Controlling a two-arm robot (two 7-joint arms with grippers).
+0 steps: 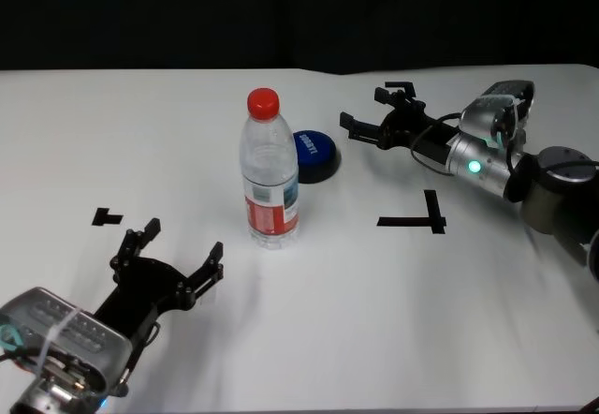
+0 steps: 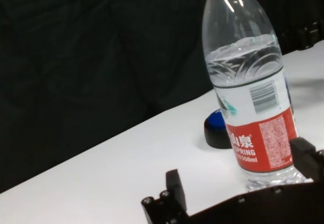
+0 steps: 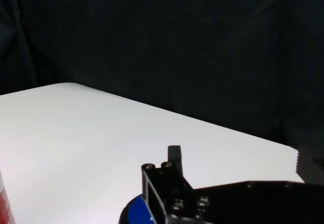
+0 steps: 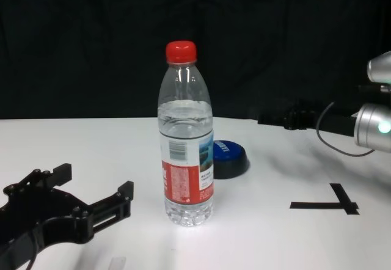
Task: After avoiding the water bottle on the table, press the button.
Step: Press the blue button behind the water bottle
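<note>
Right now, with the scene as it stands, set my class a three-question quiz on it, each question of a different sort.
1. True or false: the water bottle lies on its side.
2. Which gripper is nearer the button: A left, B right?
3. Fill in: the bottle's cap is ____.

Key: 1 false, it stands upright. 2 B, the right gripper is open beside the button; the left gripper rests open near the table's front edge. 3 red.

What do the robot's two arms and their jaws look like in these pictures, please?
Both arms have silver metallic wrist housings ending in black skeletal grippers with visible screws. The right gripper has a black cable looping to its wrist, which bears a green light. The left gripper shows teal accents on its ridged silver housing.
</note>
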